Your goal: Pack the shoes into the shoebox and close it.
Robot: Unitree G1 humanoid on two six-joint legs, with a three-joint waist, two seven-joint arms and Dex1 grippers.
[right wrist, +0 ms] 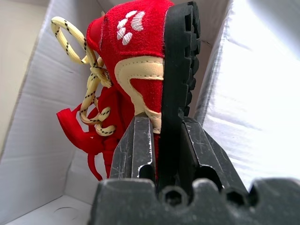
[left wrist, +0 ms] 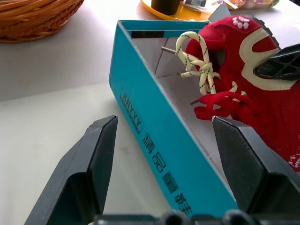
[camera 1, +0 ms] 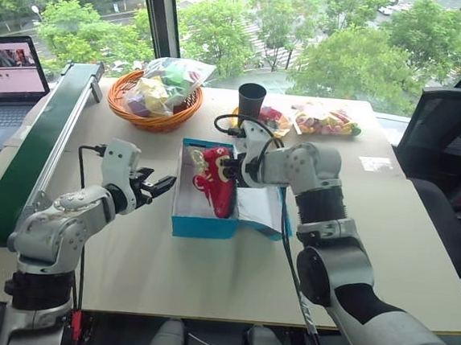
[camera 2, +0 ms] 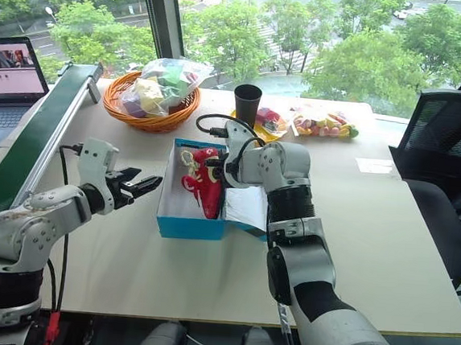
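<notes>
The turquoise shoebox [camera 1: 200, 225] stands open at the middle of the table, its white-lined lid [camera 1: 260, 206] folded out to its right side. My right gripper [right wrist: 164, 136] is shut on the dark sole and heel of a red shoe [right wrist: 140, 37] and holds it tilted inside the box [right wrist: 37, 117]. The shoe's cream laces [left wrist: 197, 61] hang loose. My left gripper [camera 1: 155, 188] hovers open just off the box's left wall [left wrist: 154, 140], holding nothing.
An orange wicker basket [camera 1: 131, 109] with a clear bag of coloured items stands at the back left. A black cup [camera 1: 251, 102] and a packet of coloured things [camera 1: 325, 120] lie behind the box. A green conveyor [camera 1: 39, 148] and laptop [camera 1: 8, 80] are at the left, a chair [camera 1: 452, 127] at the right.
</notes>
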